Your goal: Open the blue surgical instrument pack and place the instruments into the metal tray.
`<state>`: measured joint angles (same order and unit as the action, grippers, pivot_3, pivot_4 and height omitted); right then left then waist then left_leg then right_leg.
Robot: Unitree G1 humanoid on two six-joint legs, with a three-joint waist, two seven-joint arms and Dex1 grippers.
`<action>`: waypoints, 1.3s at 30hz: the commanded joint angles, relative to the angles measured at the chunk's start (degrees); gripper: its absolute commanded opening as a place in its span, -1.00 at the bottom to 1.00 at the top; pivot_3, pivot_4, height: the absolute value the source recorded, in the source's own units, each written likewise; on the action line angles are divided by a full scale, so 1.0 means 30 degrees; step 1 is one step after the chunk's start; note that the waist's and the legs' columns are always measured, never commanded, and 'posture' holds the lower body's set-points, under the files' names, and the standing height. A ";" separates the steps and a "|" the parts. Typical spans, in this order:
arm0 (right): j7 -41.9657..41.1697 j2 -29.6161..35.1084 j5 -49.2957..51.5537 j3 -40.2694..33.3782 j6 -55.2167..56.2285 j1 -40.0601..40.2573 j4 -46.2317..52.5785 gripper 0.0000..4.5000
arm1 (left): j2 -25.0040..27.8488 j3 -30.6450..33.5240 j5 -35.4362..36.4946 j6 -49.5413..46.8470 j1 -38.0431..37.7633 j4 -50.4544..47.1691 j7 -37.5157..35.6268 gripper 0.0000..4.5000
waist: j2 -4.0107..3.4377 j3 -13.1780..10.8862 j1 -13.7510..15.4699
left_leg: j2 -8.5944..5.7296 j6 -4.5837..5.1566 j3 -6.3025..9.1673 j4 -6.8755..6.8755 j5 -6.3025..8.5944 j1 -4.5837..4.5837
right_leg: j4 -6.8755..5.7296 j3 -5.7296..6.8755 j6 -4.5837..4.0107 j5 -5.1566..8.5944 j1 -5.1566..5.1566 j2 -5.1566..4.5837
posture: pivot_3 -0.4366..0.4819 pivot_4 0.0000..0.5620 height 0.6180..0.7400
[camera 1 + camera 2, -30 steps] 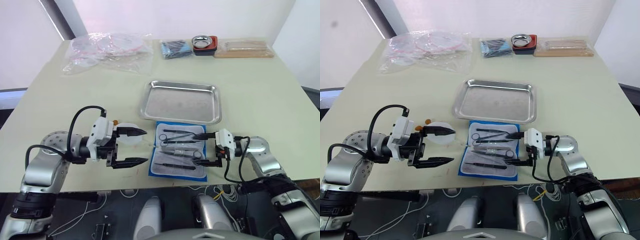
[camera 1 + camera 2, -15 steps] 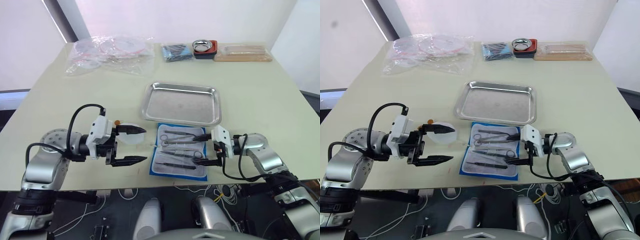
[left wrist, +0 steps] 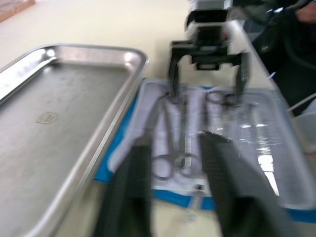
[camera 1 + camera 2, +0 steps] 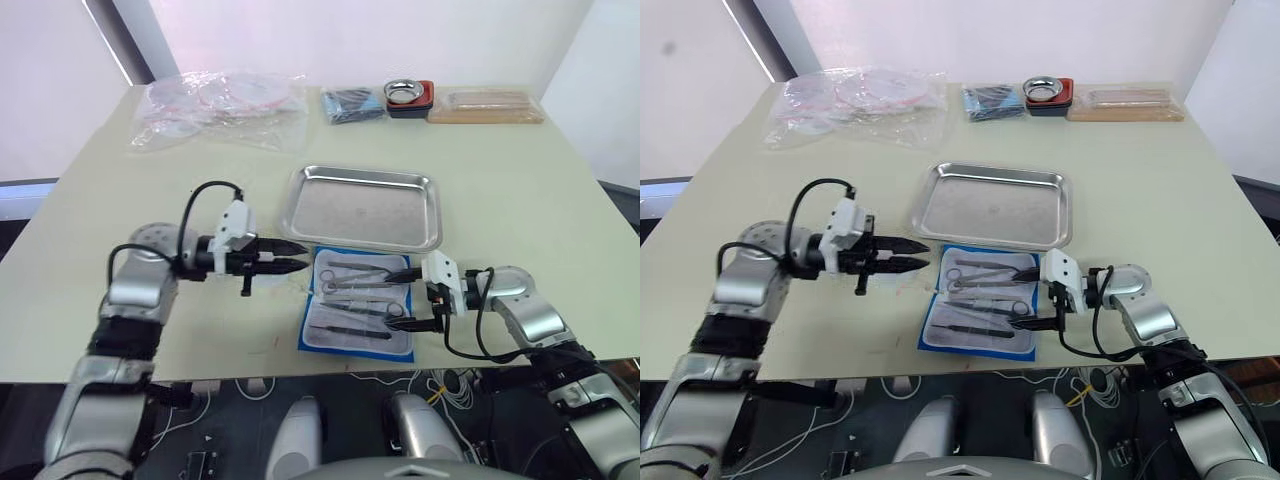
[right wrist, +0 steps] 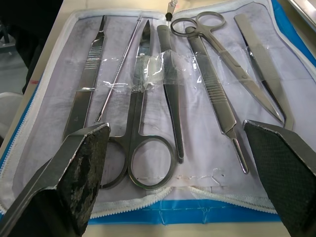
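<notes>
The blue surgical instrument pack point(image 4: 345, 342) lies open near the table's front edge, its whitish pocketed inner face up. Several silver instruments point(image 5: 143, 94), scissors and forceps among them, lie side by side in its pockets. Just behind it sits the metal tray point(image 4: 362, 205), with nothing in it. My left gripper point(image 4: 300, 256) hovers at the pack's left edge, pointing toward it. A narrow gap shows between its fingers point(image 3: 133, 192) and nothing is in them. My right gripper point(image 4: 412, 298) stands wide open at the pack's right edge, over the instruments' ring handles.
Clear plastic bags point(image 4: 220, 100) lie at the back left. Along the back edge stand a small dark-blue packet point(image 4: 350, 102), a round metal bowl in a red holder point(image 4: 408, 95) and a flat tan package point(image 4: 485, 102). Bare tabletop lies left of the tray.
My left gripper has swung right to the pack's left edge and narrowed its jaws. The right gripper has stayed at the pack's right edge.
</notes>
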<state>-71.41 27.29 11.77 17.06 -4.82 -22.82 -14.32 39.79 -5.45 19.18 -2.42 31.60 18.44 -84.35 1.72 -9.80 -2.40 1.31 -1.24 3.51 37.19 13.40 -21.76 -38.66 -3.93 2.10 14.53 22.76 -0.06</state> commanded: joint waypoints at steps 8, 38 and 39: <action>0.0256 0.0116 -0.1224 0.1071 -0.1254 0.1021 -0.1569 1.00 | -0.1743 -0.1568 -0.2958 0.4058 0.3529 0.6800 -0.0975 -0.46 | 0.0007 0.0005 -0.0030 | -0.0001 0.0001 0.0006 0.0001 0.0000 -0.0007 | -0.0001 0.0001 0.0003 -0.0001 0.0002 0.0009 | -0.05 -0.47 1.00; 0.0359 0.0139 -0.1398 0.1236 -0.1055 0.1194 -0.1476 1.00 | -0.4083 -0.1780 -0.5906 0.5987 0.5564 1.3024 -0.1099 -0.99 | -0.0037 0.0121 -0.0066 | -0.0002 0.0001 0.0015 -0.0001 -0.0001 0.0008 | -0.0023 0.0002 0.0010 -0.0003 -0.0001 0.0016 | -0.05 -0.47 1.00; 0.0334 0.0155 -0.1410 0.1243 -0.1044 0.1197 -0.1493 1.00 | -0.4026 -0.1771 -0.5932 0.6037 0.5544 1.2946 -0.1116 -0.99 | -0.0038 0.0122 -0.0067 | -0.0002 0.0001 0.0015 -0.0001 -0.0001 0.0007 | -0.0022 0.0002 0.0011 -0.0003 -0.0001 0.0016 | -0.05 -0.47 1.00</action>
<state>-70.30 26.63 11.60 17.10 -4.79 -22.41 -14.41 27.41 -11.00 1.47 16.12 49.33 57.20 -87.12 1.61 -9.43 -2.60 1.30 -1.24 3.56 37.19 13.40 -21.74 -38.72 -3.92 2.13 14.52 22.75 -0.01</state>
